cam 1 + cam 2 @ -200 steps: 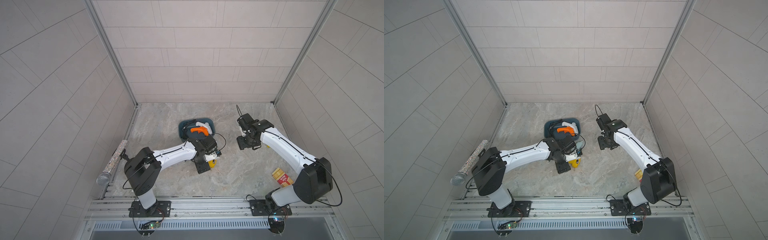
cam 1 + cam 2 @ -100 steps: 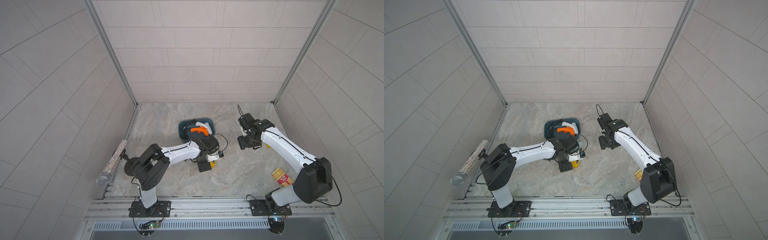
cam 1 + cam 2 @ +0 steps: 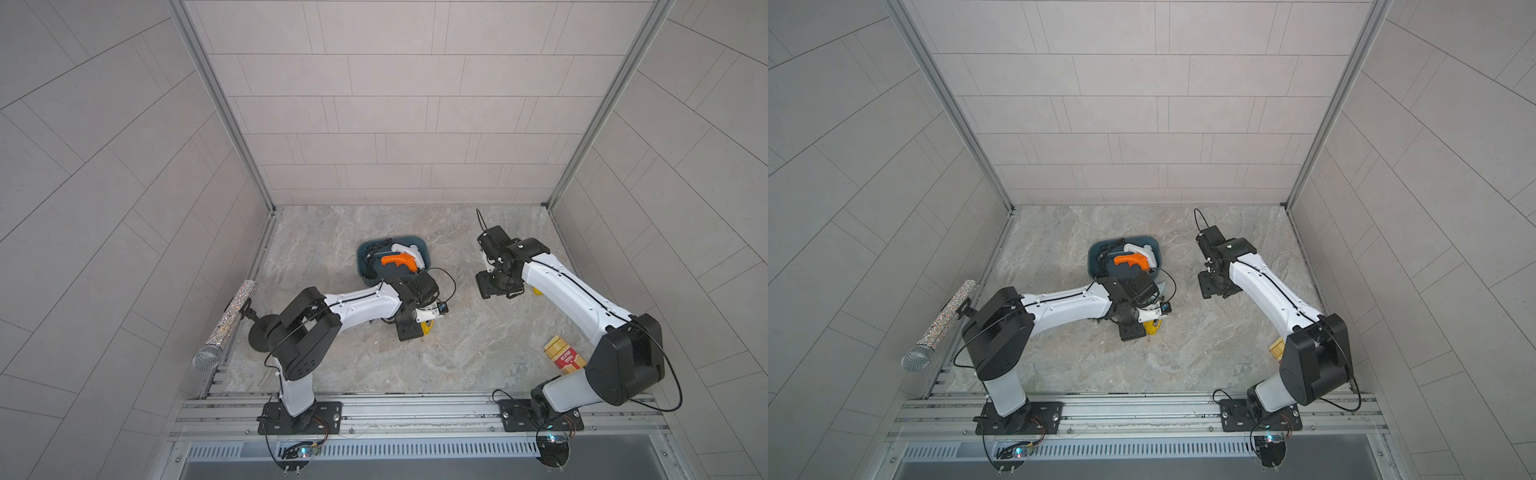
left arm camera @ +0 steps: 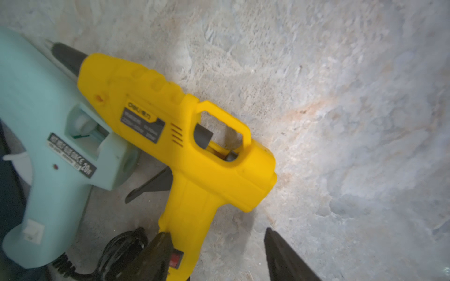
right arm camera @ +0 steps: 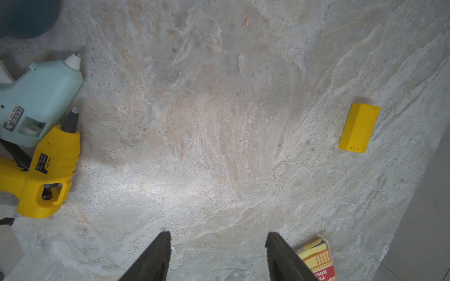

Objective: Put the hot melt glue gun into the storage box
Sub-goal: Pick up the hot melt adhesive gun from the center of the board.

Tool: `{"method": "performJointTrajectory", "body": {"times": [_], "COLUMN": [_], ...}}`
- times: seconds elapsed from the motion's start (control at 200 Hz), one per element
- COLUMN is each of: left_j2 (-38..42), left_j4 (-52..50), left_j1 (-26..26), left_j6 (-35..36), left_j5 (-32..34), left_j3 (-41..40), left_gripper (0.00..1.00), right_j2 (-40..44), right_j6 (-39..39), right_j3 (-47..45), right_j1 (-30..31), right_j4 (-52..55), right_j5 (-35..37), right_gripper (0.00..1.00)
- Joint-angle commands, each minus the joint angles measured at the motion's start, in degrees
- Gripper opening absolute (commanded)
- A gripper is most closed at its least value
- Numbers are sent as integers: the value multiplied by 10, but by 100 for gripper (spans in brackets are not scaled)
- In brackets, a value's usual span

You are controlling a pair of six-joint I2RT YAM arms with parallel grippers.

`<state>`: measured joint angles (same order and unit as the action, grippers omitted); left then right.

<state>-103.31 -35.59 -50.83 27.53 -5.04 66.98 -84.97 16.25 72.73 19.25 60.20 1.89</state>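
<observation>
A grey-beige stone-patterned tabletop [image 3: 457, 353] sits between pale tiled walls [image 3: 395, 104]. The storage box [image 3: 360, 266], a dark teal-blue tub with rounded corners and no lid, is in the middle of it. An orange glue gun [image 3: 399, 261] and a white glue gun [image 3: 409, 250] already lie inside the box.

The yellow glue gun [image 4: 185, 150] is outside the box, flat on its side on the stone near the box corner that faces the robot's bases. A mint glue gun [image 4: 48, 146] lies between it and the box, and the yellow gun's nozzle is right against the mint body. The yellow gun is bright plastic with a black nozzle. It has a grey label on the barrel, a row of vent slots and an open loop at the back with a dark tube showing through. There is a dark trigger, a red switch [image 4: 176, 260] low on the handle and a black cord [image 4: 117, 250] bunched at the handle's end.

The left gripper [image 4: 217, 231] is low over that handle with its jaws apart. One finger [image 4: 155, 255] is against the handle's side. Bare stone shows between the handle and the other finger, so nothing is clamped.

The right gripper [image 5: 218, 232] is well apart from the box on the robot's right, released and empty over bare stone. Farther from the box on that side lie a yellow block [image 5: 359, 127] and a red-and-yellow carton [image 3: 563, 353].
</observation>
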Motion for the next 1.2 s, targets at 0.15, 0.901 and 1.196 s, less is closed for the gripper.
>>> {"method": "performJointTrajectory", "body": {"times": [0.15, 0.901, 1.196], "left_j2": [11, 26, 109], "left_j4": [-7, -88, -259], "left_j1": [0, -4, 6], "left_j6": [7, -48, -55], "left_j5": [56, -29, -108], "left_j3": [2, -3, 93], "left_gripper": [72, 29, 10], "right_j2": [-14, -12, 23], "right_j6": [-3, -5, -53], "right_j3": [11, 10, 13], "right_j1": [-5, -12, -10], "right_j4": [0, -5, -78], "right_j5": [-4, -21, -226], "right_gripper": [67, 67, 65]}}
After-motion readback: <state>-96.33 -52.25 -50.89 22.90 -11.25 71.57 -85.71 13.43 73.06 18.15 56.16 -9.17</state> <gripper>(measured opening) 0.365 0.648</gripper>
